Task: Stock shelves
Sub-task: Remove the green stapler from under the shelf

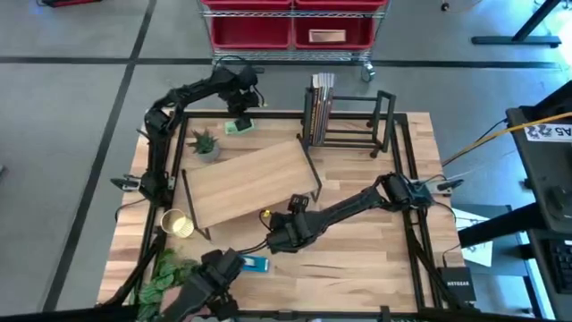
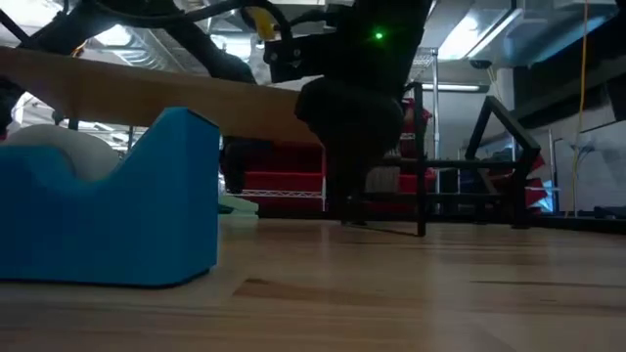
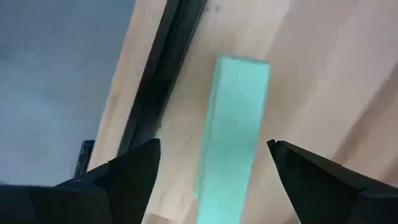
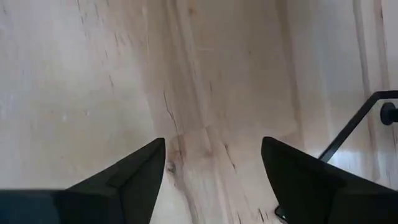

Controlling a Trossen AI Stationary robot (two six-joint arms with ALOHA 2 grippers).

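The wood-topped shelf (image 1: 253, 182) stands in the middle of the table (image 1: 375, 259). The black book rack (image 1: 347, 116) is behind it. The left gripper (image 3: 211, 163), fingers spread, hangs over a green block (image 3: 233, 134) behind the shelf. The right gripper (image 4: 211, 163), also spread, seems near the shelf's front.

"A5" upside down on a white label (image 1: 548, 131) at the right edge, "NETGEAR" on the black box at the lower right

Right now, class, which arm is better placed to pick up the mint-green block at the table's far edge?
The left. Its claw hangs open directly over the green block, fingers either side. The right claw is at the wood-topped shelf's near edge.
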